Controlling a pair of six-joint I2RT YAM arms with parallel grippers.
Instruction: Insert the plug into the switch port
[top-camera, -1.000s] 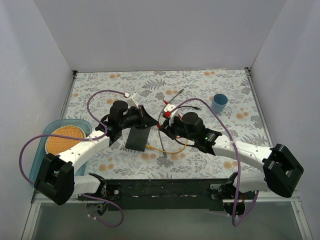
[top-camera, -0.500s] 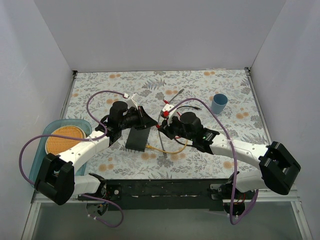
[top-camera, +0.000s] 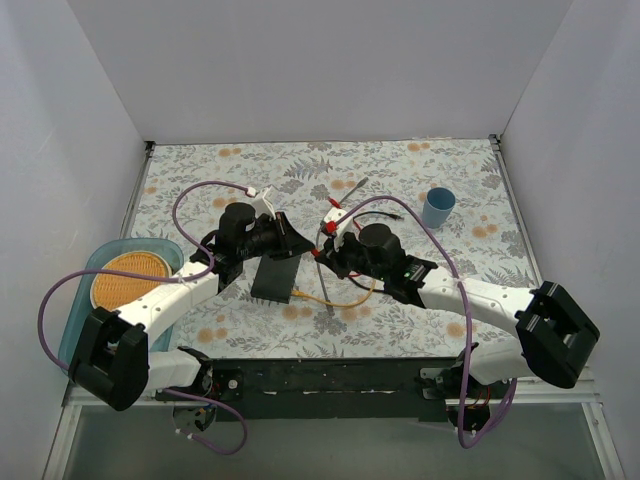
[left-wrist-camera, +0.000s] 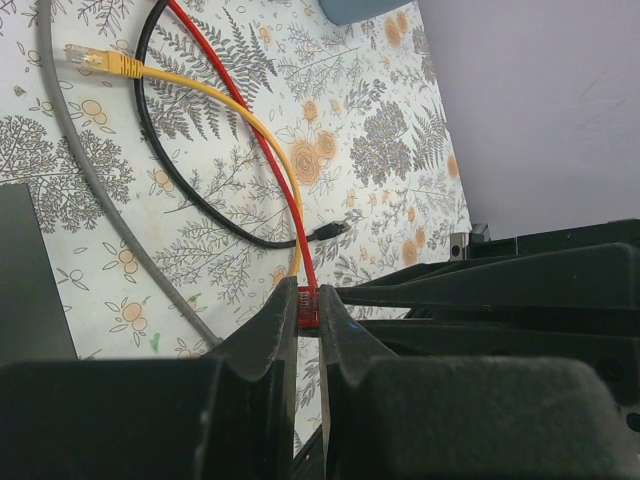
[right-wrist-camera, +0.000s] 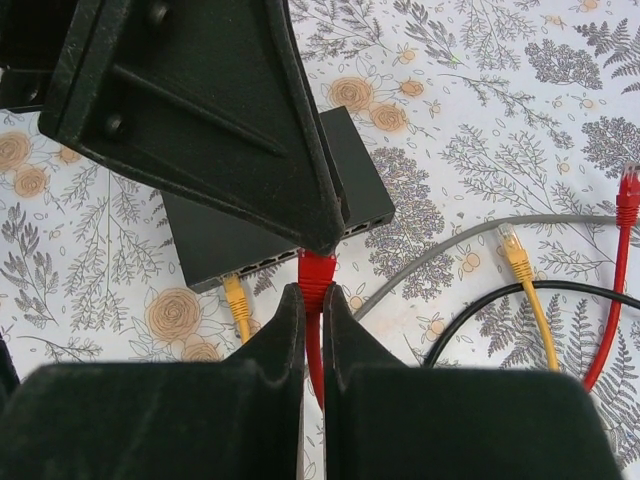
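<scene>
Plug (right-wrist-camera: 317, 268) (in right claw (right-wrist-camera: 312, 293)), nose toward switch port (right-wrist-camera: 350, 230)

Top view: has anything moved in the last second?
The right arm swung slightly left, edging the right gripper toward the black box. The left gripper, box and blue cup stayed put; the red plug stays pinched.

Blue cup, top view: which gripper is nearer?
Right, narrowly. The right gripper lies left of the blue cup, and the left gripper just beyond it, farther left. Both pinch the red plug in mid-air.
</scene>
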